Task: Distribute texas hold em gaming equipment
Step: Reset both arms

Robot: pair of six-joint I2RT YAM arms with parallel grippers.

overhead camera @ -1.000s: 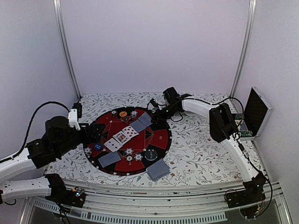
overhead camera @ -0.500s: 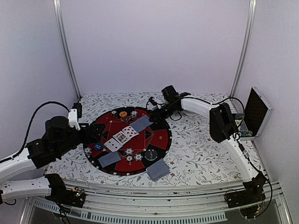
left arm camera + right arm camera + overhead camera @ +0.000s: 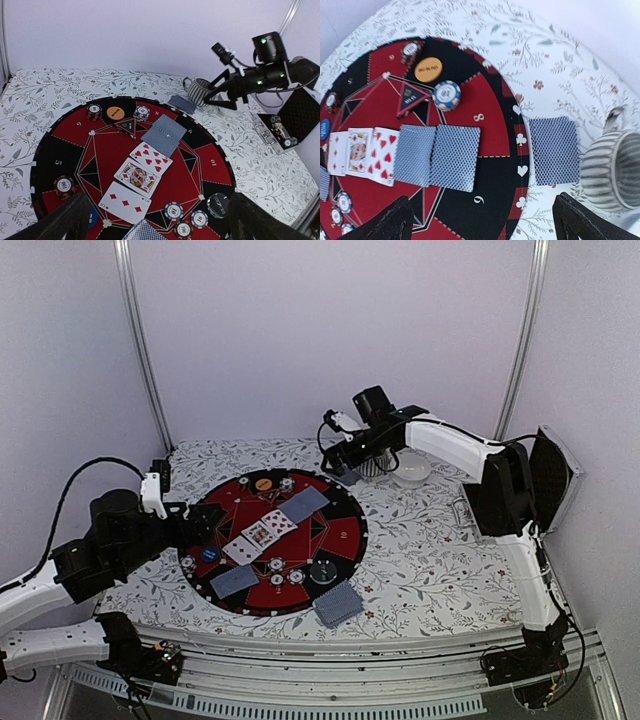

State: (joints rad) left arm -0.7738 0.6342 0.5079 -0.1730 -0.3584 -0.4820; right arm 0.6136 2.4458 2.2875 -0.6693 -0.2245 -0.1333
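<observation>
Just beneath our wide-open right claw (image 3: 485, 222) lies a face-down card (image 3: 553, 150): thin, light, slippery, we judge; best pinched by one edge.

Bench (image 3: 430, 570) is covered with a white cloth printed with grey leaf sprigs. The enclosure is closed on three sides by plain pale lilac-white panels: back wall (image 3: 330, 340), left wall (image 3: 50, 360), right wall (image 3: 600, 360). Slim aluminium uprights are noted at the rear corners: left post (image 3: 143, 340), right post (image 3: 523, 330). Pale slotted metal rails (image 3: 350, 668) are seen along the near edge. Lighting is even and shadows are soft.
</observation>
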